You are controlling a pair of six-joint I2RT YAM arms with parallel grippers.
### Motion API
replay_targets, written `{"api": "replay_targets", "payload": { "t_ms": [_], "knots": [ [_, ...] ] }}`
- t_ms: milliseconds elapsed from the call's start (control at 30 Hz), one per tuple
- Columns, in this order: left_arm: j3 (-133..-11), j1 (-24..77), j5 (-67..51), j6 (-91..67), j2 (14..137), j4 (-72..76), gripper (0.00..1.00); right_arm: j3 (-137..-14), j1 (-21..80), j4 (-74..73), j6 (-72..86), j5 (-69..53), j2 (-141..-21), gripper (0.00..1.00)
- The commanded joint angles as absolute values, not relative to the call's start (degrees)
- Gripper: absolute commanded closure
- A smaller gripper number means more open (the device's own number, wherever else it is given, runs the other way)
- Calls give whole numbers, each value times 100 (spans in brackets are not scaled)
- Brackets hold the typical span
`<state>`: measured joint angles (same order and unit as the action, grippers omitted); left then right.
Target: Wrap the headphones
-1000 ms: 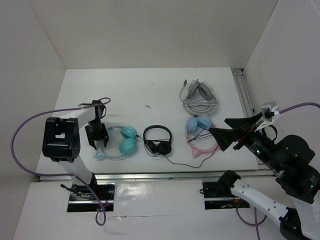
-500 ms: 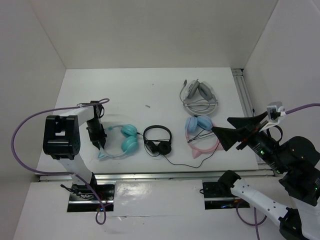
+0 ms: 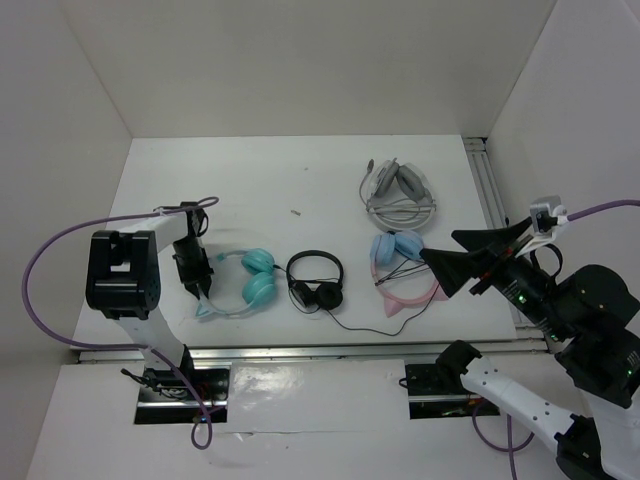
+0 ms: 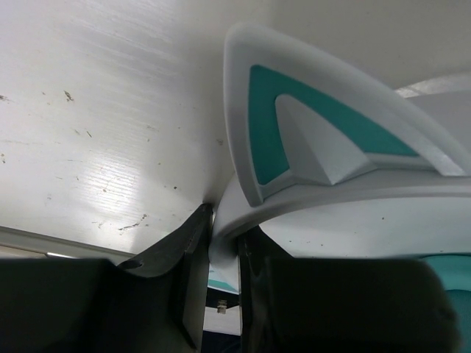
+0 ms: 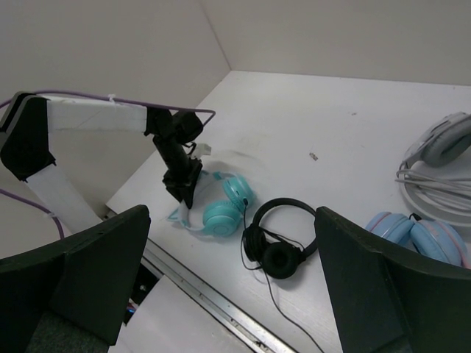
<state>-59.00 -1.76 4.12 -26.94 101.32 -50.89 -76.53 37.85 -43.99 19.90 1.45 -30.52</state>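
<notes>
White table (image 3: 300, 180) with teal headphones (image 3: 256, 280) pinched by a robot's left gripper (image 3: 202, 294).
The teal headphones lie at the front left, with the jaws closed on their white headband (image 4: 316, 202) beside a cat ear (image 4: 294, 125). The right gripper (image 3: 440, 252) hangs wide open above the right side, near a pink pair (image 3: 400, 262).

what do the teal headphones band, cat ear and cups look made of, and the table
Teal headphones: headband and cat ear look like hard moulded plastic, matt white with a teal inlay, crisp edges.
Ear cups: smooth teal, probably plastic shells; padding too small to tell.
Table: white board, faint grain, scuffs, soft sheen; perhaps laminate or paint.
</notes>
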Motion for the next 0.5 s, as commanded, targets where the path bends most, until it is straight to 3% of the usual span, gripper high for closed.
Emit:
{"api": "replay_targets", "payload": {
  "t_ms": [0,200,467],
  "knots": [
    [-5677,-80,694,-2611,10336,-4482,100,-7831,3718,-4192,1986,0,-3129,0],
    [-5870,132,1274,-2672,9643,-4729,100,-7778,3613,-4140,1986,-122,-3182,0],
    [-6828,368,932,-2566,8702,-5510,100,-7664,3446,-3902,1986,-448,-3296,0]
  ]
}}
